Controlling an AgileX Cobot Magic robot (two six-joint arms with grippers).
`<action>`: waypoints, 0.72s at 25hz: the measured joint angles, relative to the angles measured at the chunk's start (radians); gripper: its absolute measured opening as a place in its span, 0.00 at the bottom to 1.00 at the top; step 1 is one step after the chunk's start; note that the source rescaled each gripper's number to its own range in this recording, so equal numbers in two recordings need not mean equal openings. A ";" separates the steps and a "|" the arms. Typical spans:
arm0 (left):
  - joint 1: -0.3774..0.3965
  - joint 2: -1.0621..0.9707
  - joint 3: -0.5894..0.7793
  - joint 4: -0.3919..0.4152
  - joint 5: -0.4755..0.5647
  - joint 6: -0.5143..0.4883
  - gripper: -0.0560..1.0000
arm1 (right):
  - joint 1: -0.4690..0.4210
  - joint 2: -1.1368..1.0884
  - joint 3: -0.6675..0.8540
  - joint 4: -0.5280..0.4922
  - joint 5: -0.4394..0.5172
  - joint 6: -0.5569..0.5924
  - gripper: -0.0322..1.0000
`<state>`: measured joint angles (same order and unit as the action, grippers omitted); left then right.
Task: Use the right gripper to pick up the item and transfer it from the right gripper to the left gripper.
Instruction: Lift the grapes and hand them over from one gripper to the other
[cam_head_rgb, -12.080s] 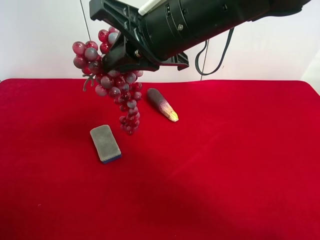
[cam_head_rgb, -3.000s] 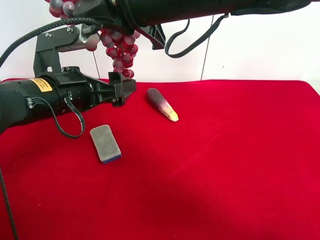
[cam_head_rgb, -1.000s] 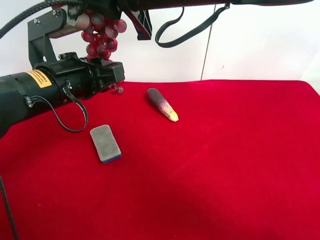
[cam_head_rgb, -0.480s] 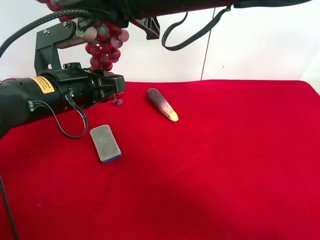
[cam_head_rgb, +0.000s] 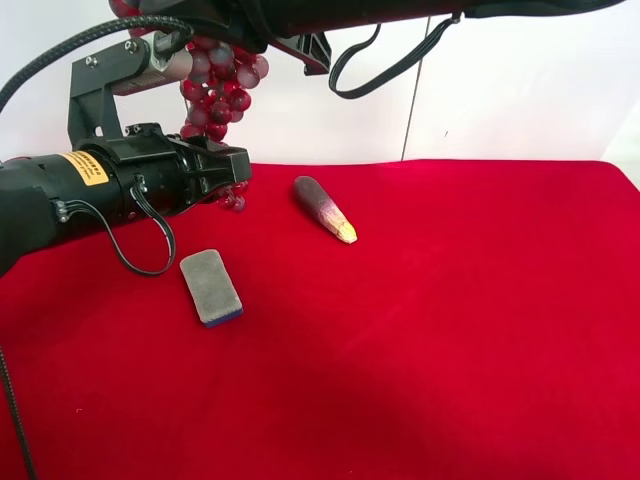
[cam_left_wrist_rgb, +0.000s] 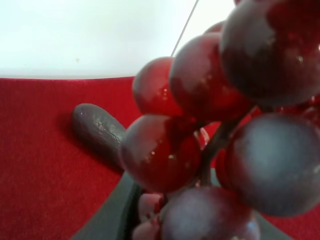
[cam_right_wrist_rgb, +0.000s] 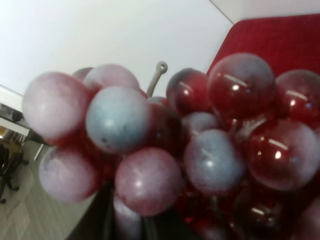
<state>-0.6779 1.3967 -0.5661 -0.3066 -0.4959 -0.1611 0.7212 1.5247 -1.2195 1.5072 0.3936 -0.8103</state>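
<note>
The grapes (cam_head_rgb: 218, 88), a bunch of glossy red and whitish-pink balls, hang in the air from my right gripper (cam_head_rgb: 200, 25), the unlabelled black arm at the top edge of the exterior high view. It is shut on the top of the bunch. They fill the right wrist view (cam_right_wrist_rgb: 200, 150). My left gripper (cam_head_rgb: 238, 170), on the yellow-labelled arm, reaches in from the left. Its jaws stand around the lower end of the bunch and look closed on it. A few grapes poke out below the fingers. The grapes also fill the left wrist view (cam_left_wrist_rgb: 210, 130).
A dark purple tapered piece with a yellow tip (cam_head_rgb: 324, 208) lies on the red cloth (cam_head_rgb: 450, 320) just right of the grippers; it also shows in the left wrist view (cam_left_wrist_rgb: 97, 131). A grey sponge (cam_head_rgb: 210, 287) lies below the left arm. A white wall stands behind.
The left gripper has dropped a little and closed in on the lower end of the bunch. The right arm has risen a little, so the bunch now hangs slanted.
</note>
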 joint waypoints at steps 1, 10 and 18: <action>0.000 0.000 0.000 0.000 0.000 0.000 0.09 | 0.000 0.000 0.000 -0.001 -0.008 0.000 0.03; 0.000 0.000 0.000 0.000 -0.001 0.000 0.09 | 0.000 0.000 0.000 -0.004 0.043 0.004 0.85; 0.000 0.000 0.000 0.000 -0.003 0.000 0.09 | 0.000 0.000 0.000 0.038 0.046 0.009 1.00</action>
<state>-0.6779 1.3967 -0.5661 -0.3066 -0.4992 -0.1611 0.7212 1.5247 -1.2195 1.5450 0.4393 -0.8011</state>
